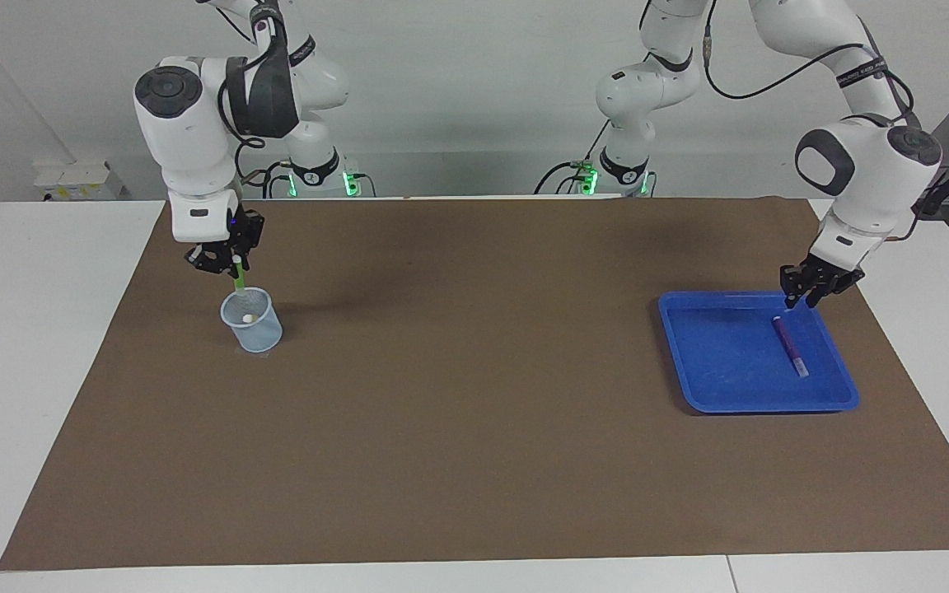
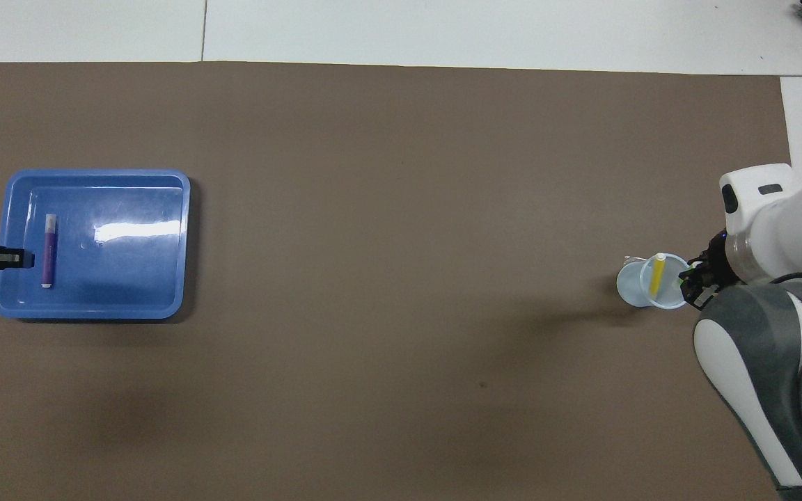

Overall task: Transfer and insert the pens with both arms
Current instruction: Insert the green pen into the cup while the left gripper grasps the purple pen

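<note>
The pens are split three ways. The green pen (image 1: 239,277) hangs nearly upright in my right claw (image 1: 231,265), which is clamped tight on its upper part so the free lower end points down at the cup (image 1: 251,320). I hold it vertical like that because the cup's mouth is narrow and a tilted pen would catch the rim; its tip sits right at the rim on the side nearer the robots, not yet clearly inside. From overhead the right claw (image 2: 693,287) sits just beside the cup (image 2: 654,282), and the yellow pen (image 2: 658,272) leans inside it, whitish end up, which leaves little free room for the next one. I judge the coming move as a short straight lowering, then a release, and the risk is knocking the light cup over or jamming against the yellow pen.

The purple pen (image 1: 789,345) lies flat in the blue tray (image 1: 730,403), toward the left arm's end of the surface, running lengthwise away from the robots with its whitish end at the farther tip. My left claw (image 1: 801,290) hovers low over the tray's left edge, close to the pen's middle but not touching it. Its fingers look parted and it carries nothing, ready to come down across the shaft. Overhead, the left claw (image 2: 8,258) shows at the tray (image 2: 95,309) wall just beside the purple pen (image 2: 48,250).

The brown mat (image 1: 474,461) covers the surface under everything.
</note>
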